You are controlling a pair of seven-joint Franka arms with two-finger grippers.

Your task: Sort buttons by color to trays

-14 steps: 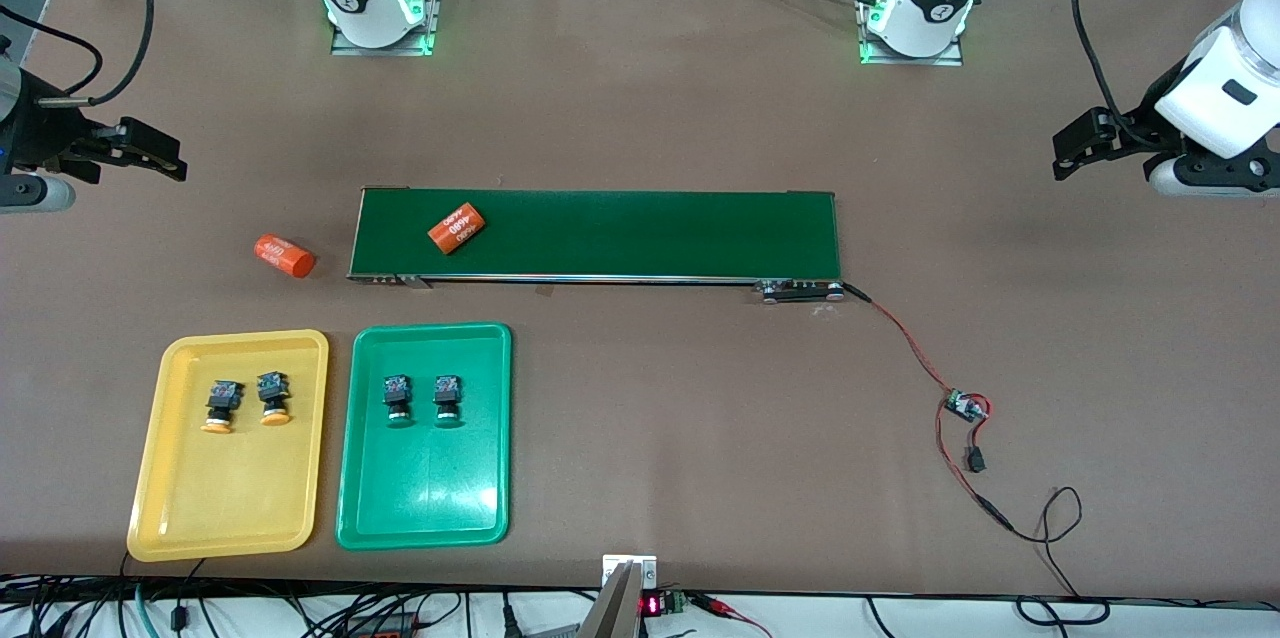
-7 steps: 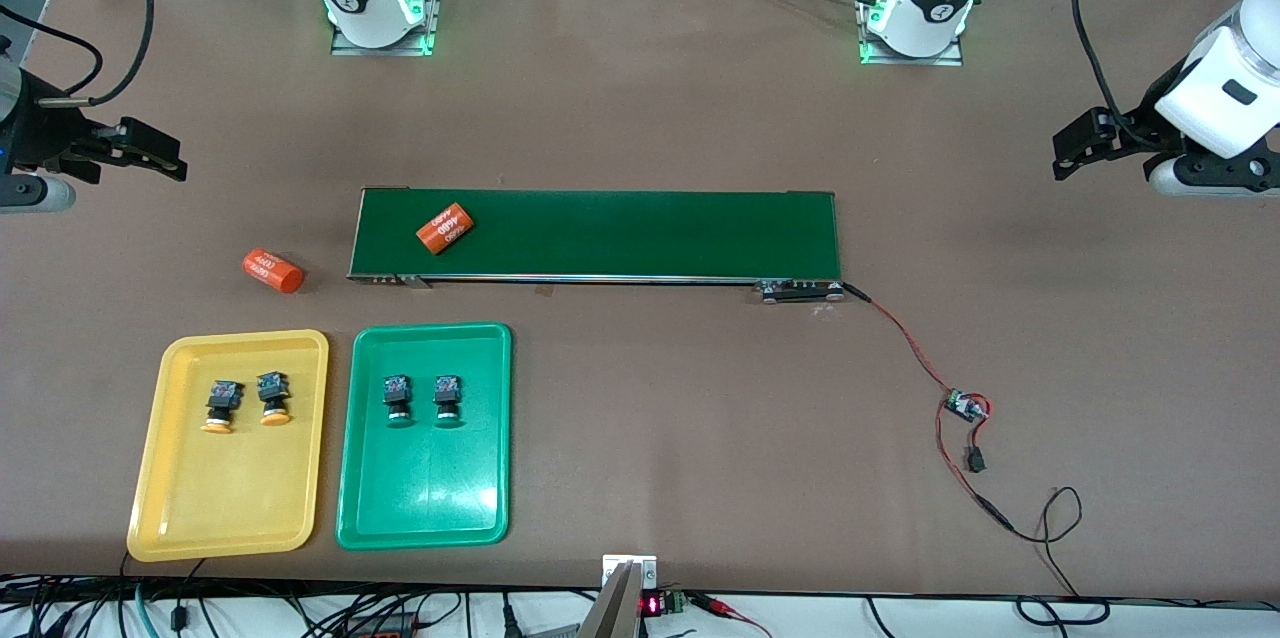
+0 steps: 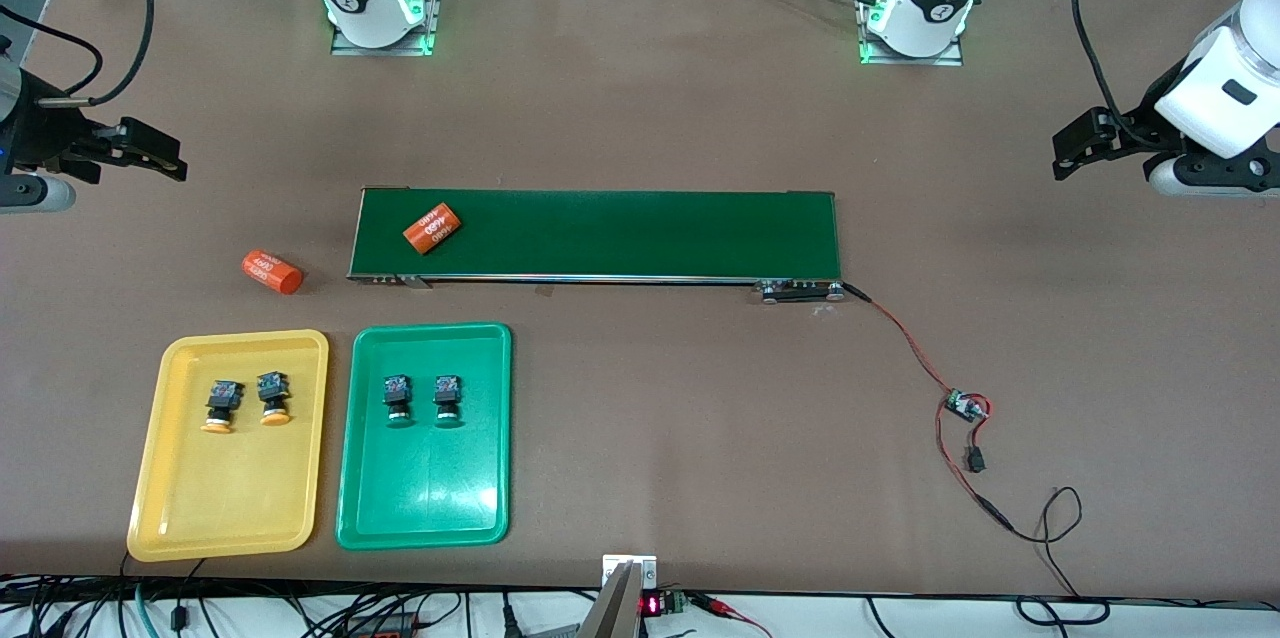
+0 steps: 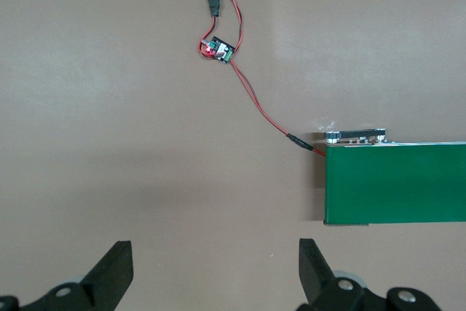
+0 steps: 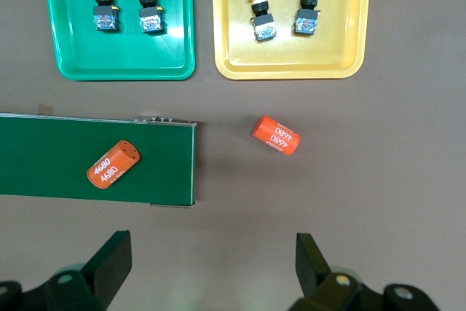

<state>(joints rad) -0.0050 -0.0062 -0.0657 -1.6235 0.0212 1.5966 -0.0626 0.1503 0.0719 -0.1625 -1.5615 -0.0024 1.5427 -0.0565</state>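
A: Starting nearest the front camera, what lies on the surface (image 3: 640,398)?

B: Two trays side by side toward the right arm's end. The yellow tray (image 3: 190,508) holds the two yellow-orange buttons (image 3: 217,406), caps pointing toward the camera. Beside it, the green tray (image 3: 425,508) holds the two green buttons (image 3: 398,401), lying the same way. Toward the left arm's end, a small circuit board (image 3: 965,405) sits on a red-and-black wire (image 3: 905,343).

A: And farther off?

B: An orange cylinder (image 3: 272,272) lies on the bare surface, farther from the camera than the yellow tray. Next to it runs the long dark-green belt (image 3: 620,233), carrying a second orange cylinder (image 3: 432,228) near its end toward the right arm.

A: The hands?

B: The right hand (image 3: 160,153) waits in the air at its own end of the surface, fingers spread wide, gripping nothing. The left hand (image 3: 1085,143) waits likewise at its end, also wide open and empty.
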